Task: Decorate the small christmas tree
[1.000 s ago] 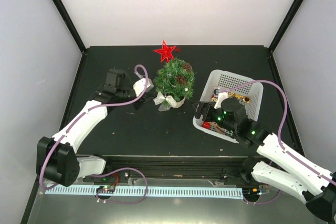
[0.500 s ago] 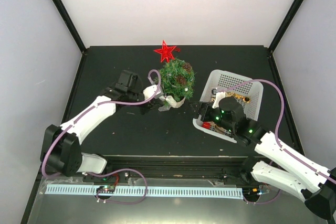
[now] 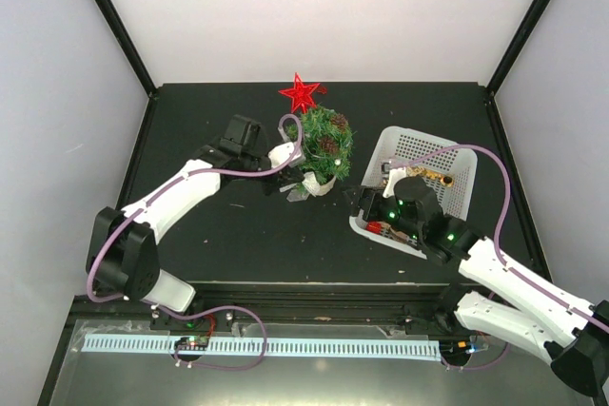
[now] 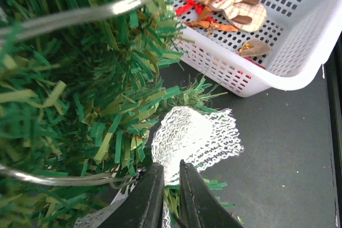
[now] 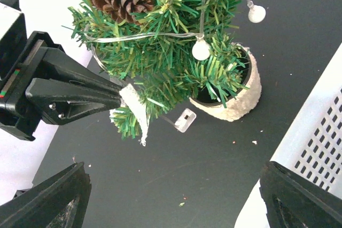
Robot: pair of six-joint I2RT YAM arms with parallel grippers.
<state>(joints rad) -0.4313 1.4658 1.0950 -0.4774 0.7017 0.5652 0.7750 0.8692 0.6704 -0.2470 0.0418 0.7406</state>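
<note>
My left claw (image 4: 171, 167) is pinching a white mesh ribbon (image 4: 195, 134) at the lower branches of the small christmas tree (image 3: 321, 145), which is standing in its cream pot (image 5: 241, 97) on the dark counter (image 3: 238, 235) near the white basket (image 3: 459, 163), while my right claw (image 5: 173, 182) is hovering spread wide beside it.
</note>
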